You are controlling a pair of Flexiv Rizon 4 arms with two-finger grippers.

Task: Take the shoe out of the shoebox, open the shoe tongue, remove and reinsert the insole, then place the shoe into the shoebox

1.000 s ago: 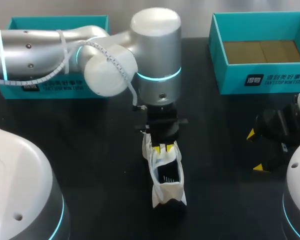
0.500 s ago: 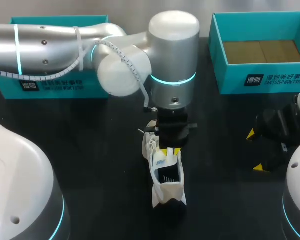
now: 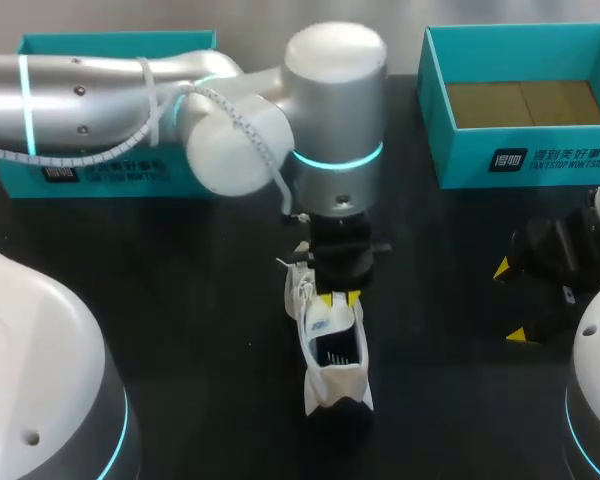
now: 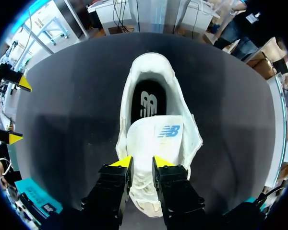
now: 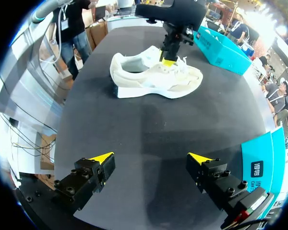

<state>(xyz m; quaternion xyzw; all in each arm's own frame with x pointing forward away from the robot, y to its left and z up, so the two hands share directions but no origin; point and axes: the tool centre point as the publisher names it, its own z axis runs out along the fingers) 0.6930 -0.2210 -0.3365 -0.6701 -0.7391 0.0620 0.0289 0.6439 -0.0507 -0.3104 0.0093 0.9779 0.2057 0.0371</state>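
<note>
Shifted leftward, left end effector (image 4: 142, 163), nearly closed, apparently pinches tongue (image 4: 156, 138).

A white shoe (image 3: 338, 384) stands upright on its sole about the middle of the black table (image 3: 180, 300), heel toward the near edge and toe toward the far one. Its tongue (image 4: 156, 139), marked with a blue logo, is lifted over the opening, and the dark insole (image 4: 148, 103) lies flat inside. The teal shoebox (image 3: 520, 160) sits open at the far right corner, brown floor showing; a second teal box (image 3: 110, 170) sits far left
</note>
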